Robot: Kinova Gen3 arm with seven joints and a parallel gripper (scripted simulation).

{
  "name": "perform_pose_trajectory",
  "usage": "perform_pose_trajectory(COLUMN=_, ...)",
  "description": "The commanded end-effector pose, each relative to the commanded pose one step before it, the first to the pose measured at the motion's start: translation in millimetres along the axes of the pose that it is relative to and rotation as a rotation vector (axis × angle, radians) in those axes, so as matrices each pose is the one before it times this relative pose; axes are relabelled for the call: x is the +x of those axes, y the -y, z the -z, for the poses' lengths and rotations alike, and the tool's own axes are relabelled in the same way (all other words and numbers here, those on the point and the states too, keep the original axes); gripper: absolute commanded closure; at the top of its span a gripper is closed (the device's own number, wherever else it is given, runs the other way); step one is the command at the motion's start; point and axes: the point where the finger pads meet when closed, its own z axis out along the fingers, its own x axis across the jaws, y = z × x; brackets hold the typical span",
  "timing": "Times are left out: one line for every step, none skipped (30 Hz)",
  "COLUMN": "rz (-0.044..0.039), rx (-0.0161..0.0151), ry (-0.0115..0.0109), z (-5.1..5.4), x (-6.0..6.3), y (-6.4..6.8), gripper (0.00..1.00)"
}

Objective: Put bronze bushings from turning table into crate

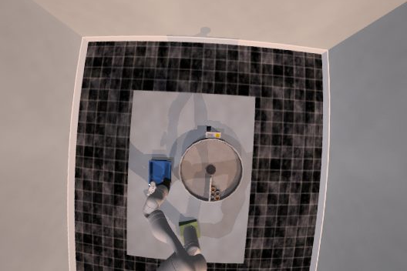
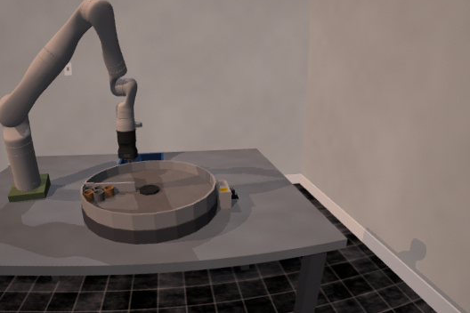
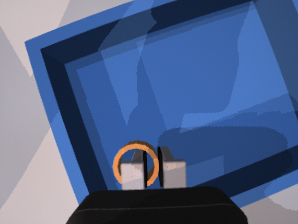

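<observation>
My gripper point(image 1: 166, 183) point(image 2: 128, 161) point(image 3: 152, 160) is low over the near end of the blue crate point(image 1: 160, 168) point(image 2: 154, 156) point(image 3: 54, 110), fingers pointing down. It is shut on the wall of a bronze bushing point(image 3: 116, 164), one finger inside the ring and one outside. No other bushing shows in the visible part of the crate. On the turning table point(image 1: 196, 158) point(image 2: 178, 192), a bronze bushing point(image 1: 213, 189) point(image 2: 109, 190) and another bronze bushing point(image 1: 217, 198) point(image 2: 88, 195) stand among small grey steel bushings point(image 1: 217, 193) point(image 2: 99, 196), beside the divider.
The thin divider point(image 1: 210, 187) point(image 2: 111, 182) runs from the dark hub point(image 1: 210, 169) point(image 2: 149, 189) to the turning table's raised rim. A small box with a yellow patch point(image 1: 213, 135) point(image 2: 224, 196) stands against the rim. The arm's green base plate point(image 1: 183, 229) point(image 2: 28, 193) is at the table's near side.
</observation>
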Motion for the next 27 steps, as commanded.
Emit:
perform_pose_trajectory(rz=0.00009, rx=0.00131, ry=-0.00115, z=0.66, x=0.33, y=0.51, gripper=1.00)
perform_pose_trajectory(rz=-0.00003, rx=0.00006, ry=-0.00006, z=0.04, x=0.03, y=0.01, gripper=0.58)
perform_pose_trajectory(rz=0.00000, rx=0.00000, ry=0.00000, z=0.00, x=0.00, y=0.00, gripper=0.58)
perform_pose_trajectory(rz=0.00000, rx=0.00000, ry=0.00000, z=0.00, x=0.00, y=0.00, gripper=0.58)
perform_pose_trajectory(rz=0.00000, rx=0.00000, ry=0.00000, z=0.00, x=0.00, y=0.00, gripper=0.58)
perform_pose_trajectory(rz=0.00000, rx=0.00000, ry=0.00000, z=0.00, x=0.00, y=0.00, gripper=0.58)
perform_pose_trajectory(rz=0.00000, rx=0.00000, ry=0.00000, z=0.00, x=0.00, y=0.00, gripper=0.58)
perform_pose_trajectory(rz=0.00000, rx=0.00000, ry=0.00000, z=0.00, x=0.00, y=0.00, gripper=0.58)
perform_pose_trajectory(rz=0.00000, rx=0.00000, ry=0.00000, z=0.00, x=0.00, y=0.00, gripper=0.58)
perform_pose_trajectory(rz=0.00000, rx=0.00000, ry=0.00000, z=0.00, x=0.00, y=0.00, gripper=0.58)
perform_pose_trajectory(rz=0.00000, rx=0.00000, ry=0.00000, z=0.00, x=0.00, y=0.00, gripper=0.58)
perform_pose_trajectory(rz=0.00000, rx=0.00000, ry=0.00000, z=0.00, x=0.00, y=0.00, gripper=0.58)
perform_pose_trajectory(rz=0.00000, rx=0.00000, ry=0.00000, z=0.00, x=0.00, y=0.00, gripper=0.58)
perform_pose_trajectory(rz=0.00000, rx=0.00000, ry=0.00000, z=0.00, x=0.00, y=0.00, gripper=0.58)
perform_pose_trajectory(rz=0.00000, rx=0.00000, ry=0.00000, z=0.00, x=0.00, y=0.00, gripper=0.58)
perform_pose_trajectory(rz=0.00000, rx=0.00000, ry=0.00000, z=0.00, x=0.00, y=0.00, gripper=0.58)
perform_pose_trajectory(rz=0.00000, rx=0.00000, ry=0.00000, z=0.00, x=0.00, y=0.00, gripper=0.58)
perform_pose_trajectory(rz=0.00000, rx=0.00000, ry=0.00000, z=0.00, x=0.00, y=0.00, gripper=0.58)
perform_pose_trajectory(rz=0.00000, rx=0.00001, ry=-0.00001, z=0.00, x=0.00, y=0.00, gripper=0.58)
perform_pose_trajectory(rz=0.00000, rx=0.00000, ry=0.00000, z=0.00, x=0.00, y=0.00, gripper=0.58)
perform_pose_trajectory(rz=0.00000, rx=0.00000, ry=0.00000, z=0.00, x=0.00, y=0.00, gripper=0.58)
perform_pose_trajectory(rz=0.00000, rx=0.00000, ry=0.00000, z=0.00, x=0.00, y=0.00, gripper=0.58)
perform_pose_trajectory(rz=0.00000, rx=0.00000, ry=0.00000, z=0.00, x=0.00, y=0.00, gripper=0.58)
perform_pose_trajectory(rz=0.00000, rx=0.00000, ry=0.00000, z=0.00, x=0.00, y=0.00, gripper=0.58)
perform_pose_trajectory(rz=0.00000, rx=0.00000, ry=0.00000, z=0.00, x=0.00, y=0.00, gripper=0.58)
perform_pose_trajectory(rz=0.00000, rx=0.00000, ry=0.00000, z=0.00, x=0.00, y=0.00, gripper=0.58)
perform_pose_trajectory(rz=0.00000, rx=0.00000, ry=0.00000, z=0.00, x=0.00, y=0.00, gripper=0.58)
